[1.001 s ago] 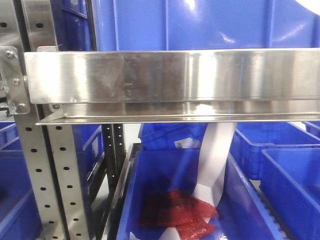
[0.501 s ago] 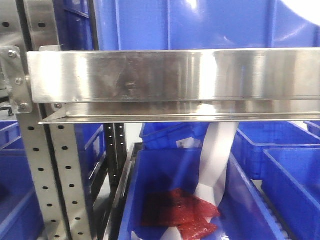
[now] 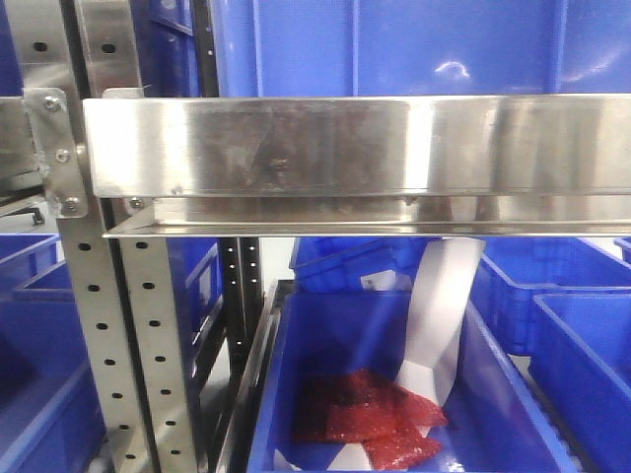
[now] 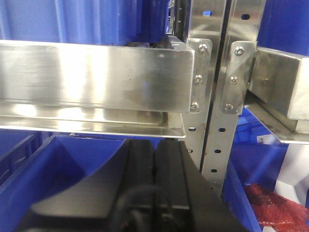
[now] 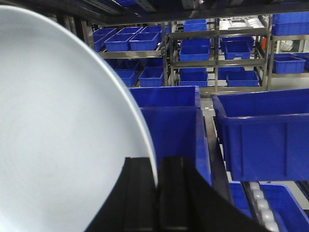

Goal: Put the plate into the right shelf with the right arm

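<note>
Steel rail (image 3: pixel 345 148) of the right shelf (image 3: pixel 128 325) fills the front view, above a blue bin (image 3: pixel 394 394) holding red packets (image 3: pixel 370 424). In the left wrist view, the left gripper (image 4: pixel 154 188) has its jaws pressed together, apparently empty, below the rail. In the right wrist view, the right gripper (image 5: pixel 157 193) clamps the plate (image 5: pixel 63 135) by its rim, the white disc standing on edge before rows of blue bins.
</note>
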